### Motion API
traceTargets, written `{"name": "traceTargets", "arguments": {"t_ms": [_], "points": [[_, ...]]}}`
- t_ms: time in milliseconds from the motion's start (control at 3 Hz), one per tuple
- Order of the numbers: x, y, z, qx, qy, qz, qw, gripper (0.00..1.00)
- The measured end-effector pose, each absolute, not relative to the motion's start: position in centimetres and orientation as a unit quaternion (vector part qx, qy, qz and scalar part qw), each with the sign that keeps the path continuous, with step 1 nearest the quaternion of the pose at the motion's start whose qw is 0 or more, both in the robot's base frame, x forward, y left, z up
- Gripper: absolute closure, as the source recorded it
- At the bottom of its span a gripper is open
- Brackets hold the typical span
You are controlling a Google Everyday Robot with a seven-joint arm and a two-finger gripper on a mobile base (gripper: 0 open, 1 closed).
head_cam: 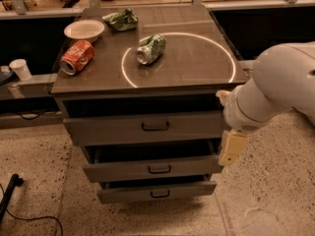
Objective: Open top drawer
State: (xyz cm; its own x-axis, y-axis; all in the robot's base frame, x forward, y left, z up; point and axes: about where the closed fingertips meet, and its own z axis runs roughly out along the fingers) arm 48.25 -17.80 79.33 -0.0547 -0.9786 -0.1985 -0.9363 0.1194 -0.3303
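Camera view shows, far to the left of the gripper (232, 147), a red can (77, 57) and a white bowl (84, 30) on the cabinet top (197, 68). Nearer to it lies a crushed green can (150, 48). The top drawer (113, 129) is just left of the gripper, its front standing a little out. The gripper hangs at the drawer's right corner, perhaps touching it. The gripper is open.

Countertop (197, 70): red can (77, 57), bowl (84, 30), green can (150, 48)
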Motion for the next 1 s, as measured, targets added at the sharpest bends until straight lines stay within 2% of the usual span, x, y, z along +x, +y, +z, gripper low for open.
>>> {"name": "traceTargets", "arguments": {"t_ms": [667, 1000], "points": [[51.8, -13.8, 72.8, -0.719, 0.653, -0.001, 0.239, 0.0], [53.8, -12.4, 69.6, -0.736, 0.636, 0.017, 0.232, 0.04]]}}
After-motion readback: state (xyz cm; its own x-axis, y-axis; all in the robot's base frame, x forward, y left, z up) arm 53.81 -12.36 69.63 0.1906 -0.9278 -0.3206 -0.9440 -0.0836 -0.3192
